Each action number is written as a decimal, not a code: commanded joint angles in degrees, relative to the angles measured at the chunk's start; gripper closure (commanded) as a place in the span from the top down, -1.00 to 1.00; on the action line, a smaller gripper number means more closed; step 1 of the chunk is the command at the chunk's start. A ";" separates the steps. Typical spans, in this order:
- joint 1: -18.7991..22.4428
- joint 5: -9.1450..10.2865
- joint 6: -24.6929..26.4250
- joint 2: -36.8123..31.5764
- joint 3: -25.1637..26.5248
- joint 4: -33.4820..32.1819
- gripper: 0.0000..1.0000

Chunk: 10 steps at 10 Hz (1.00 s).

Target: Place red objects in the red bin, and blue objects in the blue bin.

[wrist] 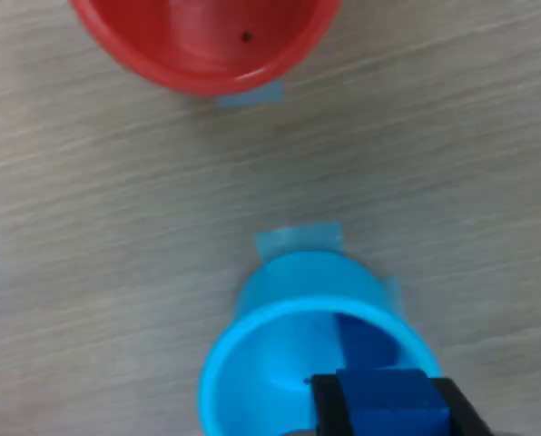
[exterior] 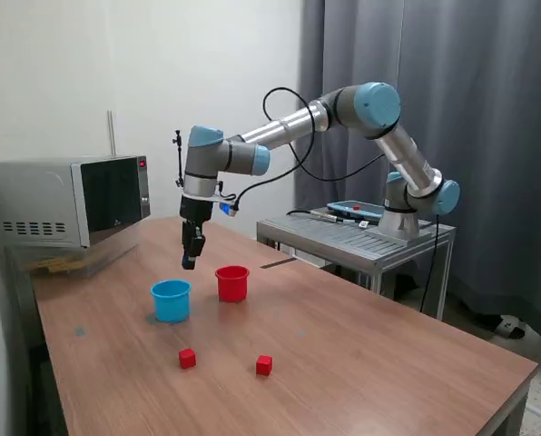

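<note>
Holding a blue cube (wrist: pixel 390 398), the gripper (wrist: pixel 393 411) hangs over the blue bin (wrist: pixel 252 363).

Bare wooden table (exterior: pixel 361 336) lies open around two red cubes (exterior: pixel 188 359) (exterior: pixel 264 365); the microwave (exterior: pixel 71 200) blocks the exterior view's left.

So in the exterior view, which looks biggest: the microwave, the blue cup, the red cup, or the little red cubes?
1. Microwave, by far the largest.
2. Blue cup and red cup look about the same size, so no ranking there.
3. The two red cubes, smallest and alike.
</note>
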 commanded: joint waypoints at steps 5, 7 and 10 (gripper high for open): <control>-2.28 0.37 -3.40 4.64 -4.19 0.03 -1.00; -2.02 0.46 -3.92 4.73 -4.80 0.03 -1.00; -1.58 0.63 -6.56 4.73 -4.90 0.03 -1.00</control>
